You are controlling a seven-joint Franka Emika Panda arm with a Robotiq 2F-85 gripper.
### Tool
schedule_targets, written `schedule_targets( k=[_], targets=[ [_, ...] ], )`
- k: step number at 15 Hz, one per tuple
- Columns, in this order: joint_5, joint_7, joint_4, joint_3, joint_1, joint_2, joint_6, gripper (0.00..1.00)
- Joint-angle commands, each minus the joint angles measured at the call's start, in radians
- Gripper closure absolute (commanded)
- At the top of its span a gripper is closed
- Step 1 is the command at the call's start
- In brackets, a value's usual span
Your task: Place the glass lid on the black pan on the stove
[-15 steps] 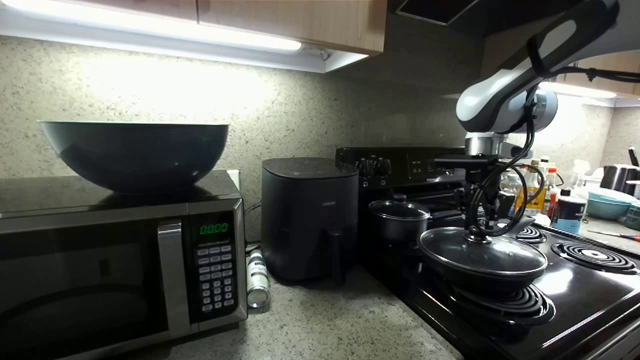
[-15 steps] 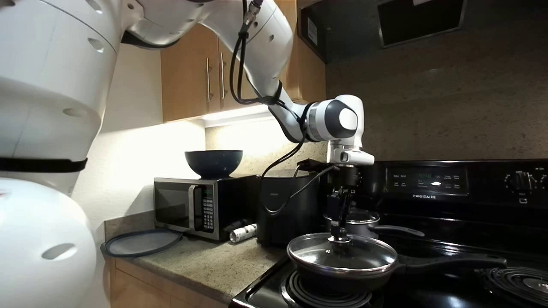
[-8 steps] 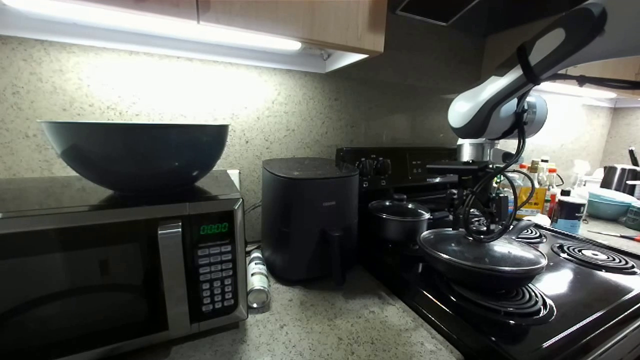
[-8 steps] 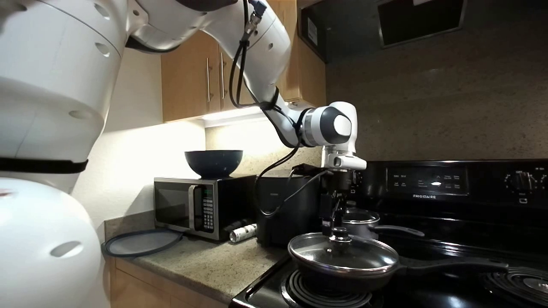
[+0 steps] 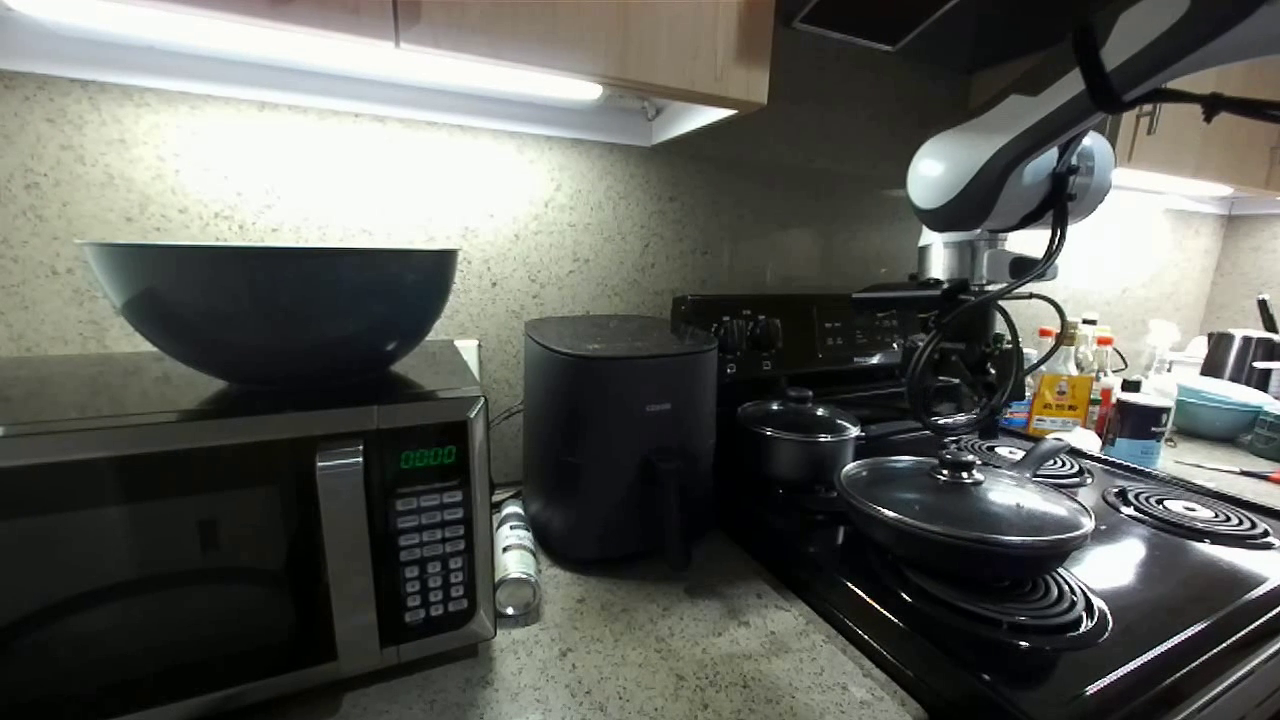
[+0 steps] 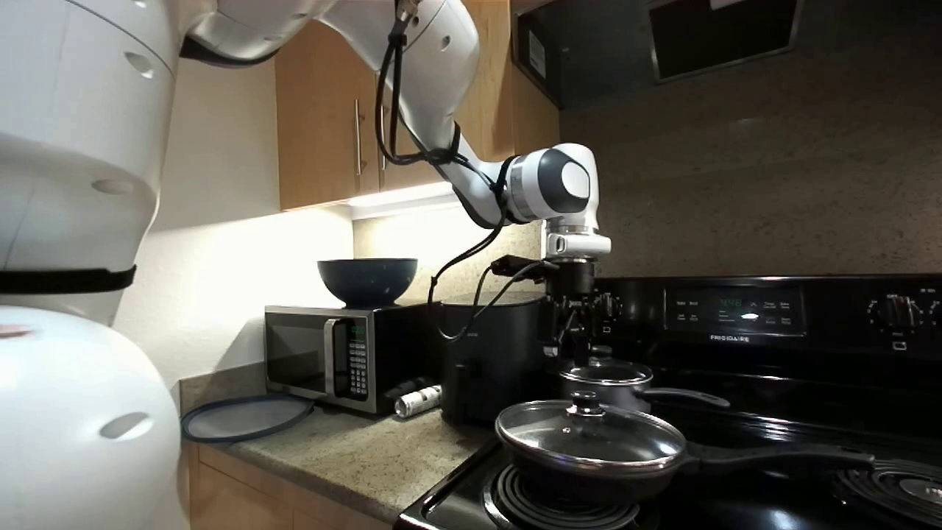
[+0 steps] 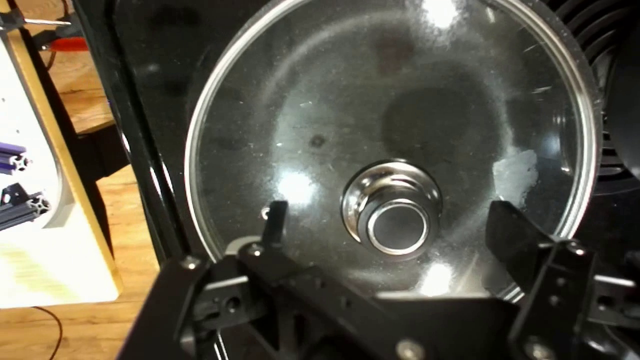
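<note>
Lid (image 6: 591, 440) covers pan (image 6: 607, 486) near an edge of the stove (image 5: 1145, 600), tool (image 7: 388, 215) spread and empty; only retreat seems left.

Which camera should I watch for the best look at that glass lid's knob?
The wrist view: it looks down on the knob up close, and the open fingers don't cover it. Both exterior views show it too, but much smaller and from the side, standing up from the glass lid.

Lid (image 7: 350, 120): smooth glass (rim (image 7: 192, 155) shiny metal); stove (image 5: 1120, 570): glossy.
</note>
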Motion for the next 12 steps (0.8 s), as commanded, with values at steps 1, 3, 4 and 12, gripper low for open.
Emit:
schedule_targets(
  k=[1,3,4,12],
  targets=[
    [-0.029,0.173,-0.041,0.006,0.006,-0.076,-0.058,0.00],
    [-0.009,0.112,0.002,0.012,-0.008,-0.033,-0.055,0.00],
    [-0.011,0.127,0.000,0.013,-0.008,-0.041,-0.059,0.00],
    [-0.013,0.141,-0.010,0.013,-0.009,-0.045,-0.060,0.00]
  ],
)
